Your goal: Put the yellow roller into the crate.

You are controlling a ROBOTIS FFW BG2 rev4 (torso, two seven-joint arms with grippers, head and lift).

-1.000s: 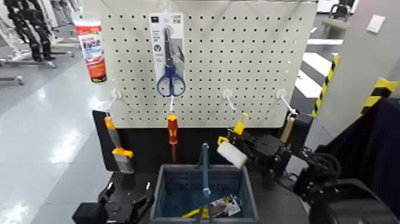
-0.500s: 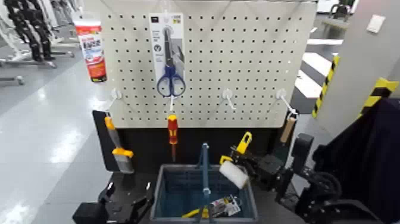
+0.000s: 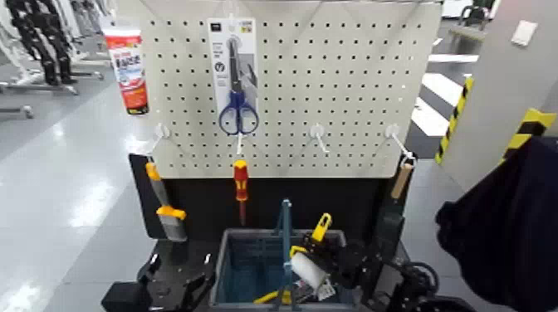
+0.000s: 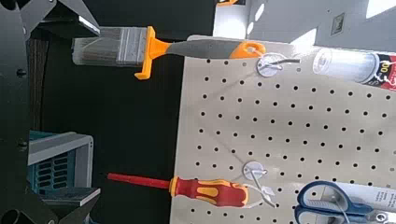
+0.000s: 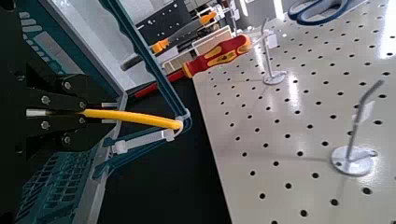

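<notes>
Currently my right gripper (image 3: 332, 259) is clamped on the yellow roller (image 3: 307, 259), which hangs over the right half of the crate (image 3: 228, 270), just beside its middle handle (image 3: 286, 241). Risk, as I judge it: the white sleeve catches that handle or the crate's rim on release and tips out. My left gripper (image 3: 170, 282) rests idle beside the crate; its fingers I cannot tell.

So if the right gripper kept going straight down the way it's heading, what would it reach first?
Probably the inside of the blue-grey slotted plastic crate. The right gripper holds the yellow-handled white fuzzy paint roller just over its right half, near packaged items on the bottom; depth is unclear.
</notes>
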